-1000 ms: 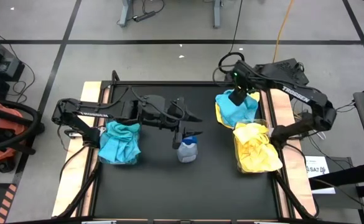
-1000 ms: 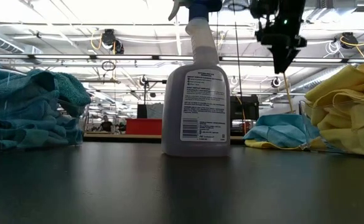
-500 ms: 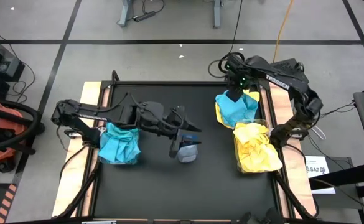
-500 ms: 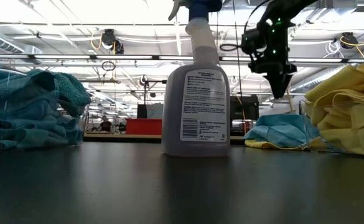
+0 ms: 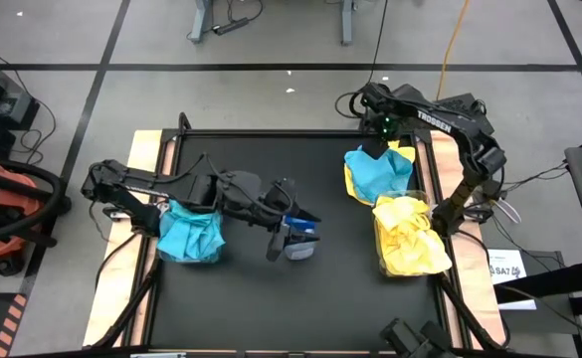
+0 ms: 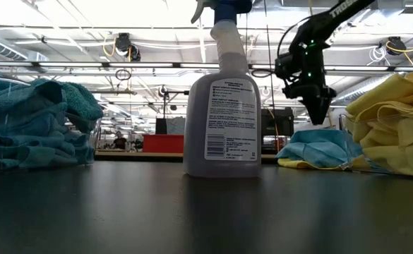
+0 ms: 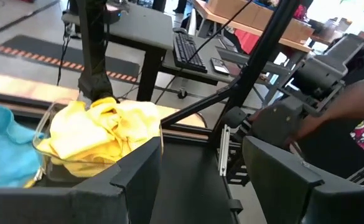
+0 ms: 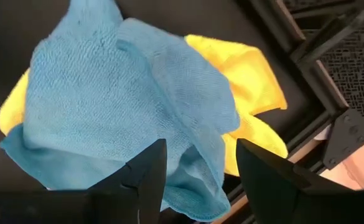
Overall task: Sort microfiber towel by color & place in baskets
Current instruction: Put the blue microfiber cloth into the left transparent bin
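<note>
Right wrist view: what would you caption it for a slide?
Open right gripper poised over a blue towel lying on a yellow towel.

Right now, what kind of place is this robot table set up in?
Probably a robotics lab or workshop: a grey floor with taped lines, desks with a keyboard beyond the table, and bright ceiling lights over a large open hall.

- Two baskets: one with teal cloth [image 5: 191, 234], one with yellow cloth [image 5: 408, 244].
- One spray bottle [image 5: 298, 239].
- One loose teal towel [image 5: 377, 171] over one yellow towel [image 5: 353, 177], under the right fingers.
- Towels heaped in baskets: count unclear.
</note>
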